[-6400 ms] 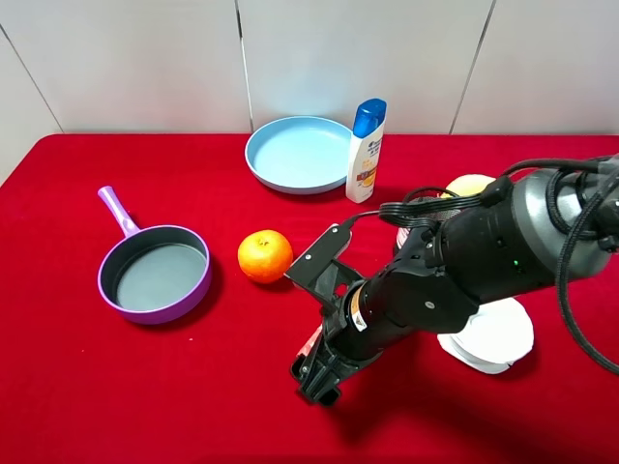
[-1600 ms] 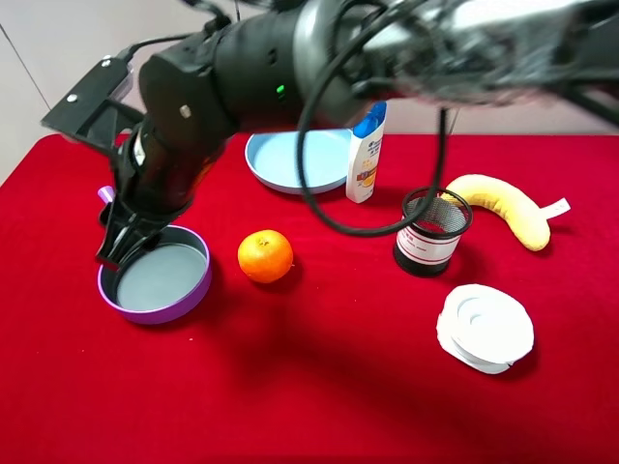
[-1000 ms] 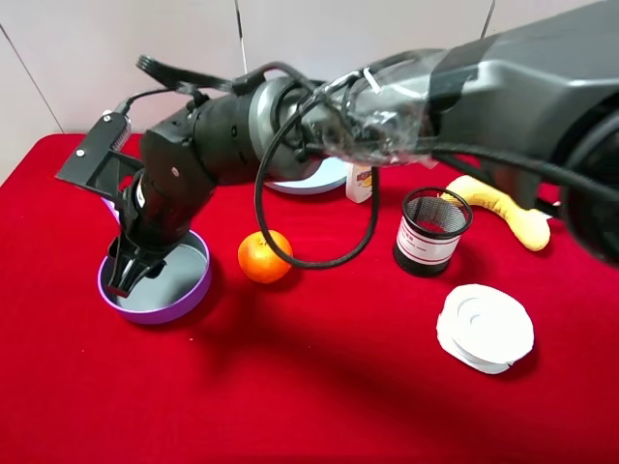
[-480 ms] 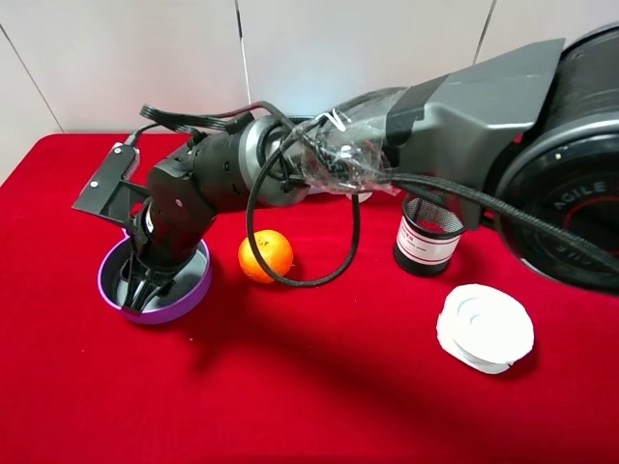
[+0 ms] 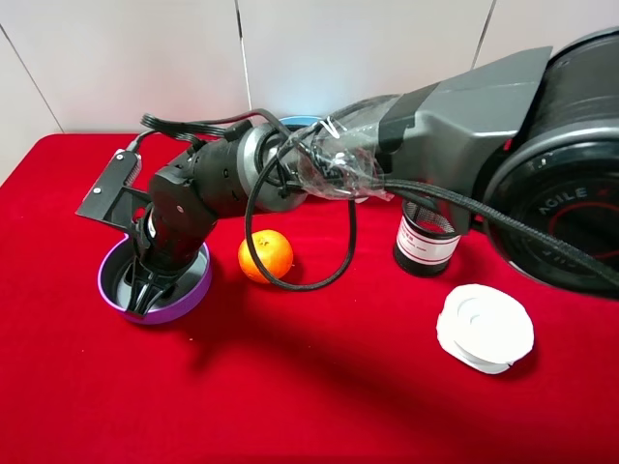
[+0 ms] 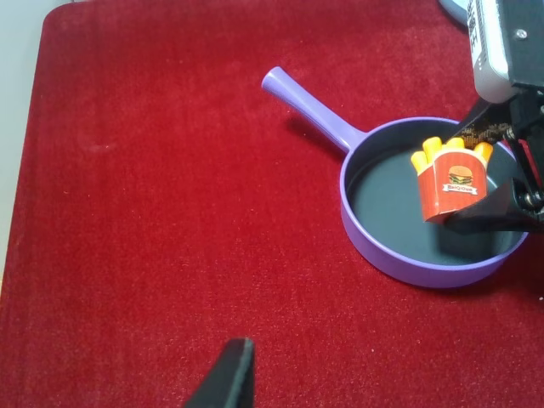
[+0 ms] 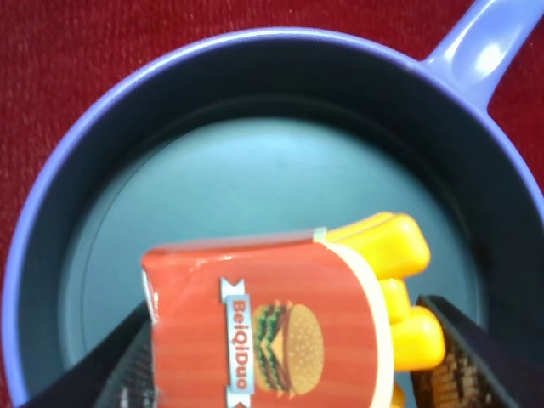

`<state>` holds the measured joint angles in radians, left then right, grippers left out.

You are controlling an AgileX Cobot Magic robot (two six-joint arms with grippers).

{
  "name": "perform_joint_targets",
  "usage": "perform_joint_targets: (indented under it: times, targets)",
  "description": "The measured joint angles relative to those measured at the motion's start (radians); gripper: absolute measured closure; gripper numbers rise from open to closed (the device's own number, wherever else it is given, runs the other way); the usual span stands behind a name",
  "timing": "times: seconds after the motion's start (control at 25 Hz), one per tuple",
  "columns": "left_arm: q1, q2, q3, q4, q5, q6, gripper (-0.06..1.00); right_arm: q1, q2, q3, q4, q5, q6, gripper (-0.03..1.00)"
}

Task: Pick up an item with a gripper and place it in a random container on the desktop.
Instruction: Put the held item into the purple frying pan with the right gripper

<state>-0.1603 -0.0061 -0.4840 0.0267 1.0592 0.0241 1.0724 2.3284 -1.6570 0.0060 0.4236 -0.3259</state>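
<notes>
Sank deeper into purple frying pan [image 5: 189, 296] than half a second earlier. Kept toy fries [image 7: 263, 331] clenched in right end effector [image 5: 145, 288], inside pan over its grey floor. Needed low, centred release, clear of rim.

— How many of each on the red table [image 5: 319, 406]?
— One purple pan [image 6: 416, 272], one carton of toy fries [image 6: 453, 180], one orange [image 5: 266, 253].
— And over to the right?
— One black mesh cup [image 5: 423, 246], one white round disc [image 5: 485, 327].
</notes>
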Motion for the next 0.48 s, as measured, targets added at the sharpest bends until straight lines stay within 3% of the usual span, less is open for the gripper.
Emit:
perform_joint_targets:
  times: [0.24,0.32,0.4,0.48]
  targets:
    - [0.0,0.0,0.0,0.0,0.0,0.0,-0.05,0.0,0.0,0.0,0.0,0.0,0.0,0.53]
    - [0.0,0.0,0.0,0.0,0.0,0.0,-0.05,0.0,0.0,0.0,-0.006,-0.002,0.0,0.47]
    - [0.0,0.0,0.0,0.0,0.0,0.0,-0.05,0.0,0.0,0.0,-0.006,-0.015,0.0,0.34]
    - [0.0,0.0,0.0,0.0,0.0,0.0,-0.05,0.0,0.0,0.0,-0.006,-0.019,0.0,0.3]
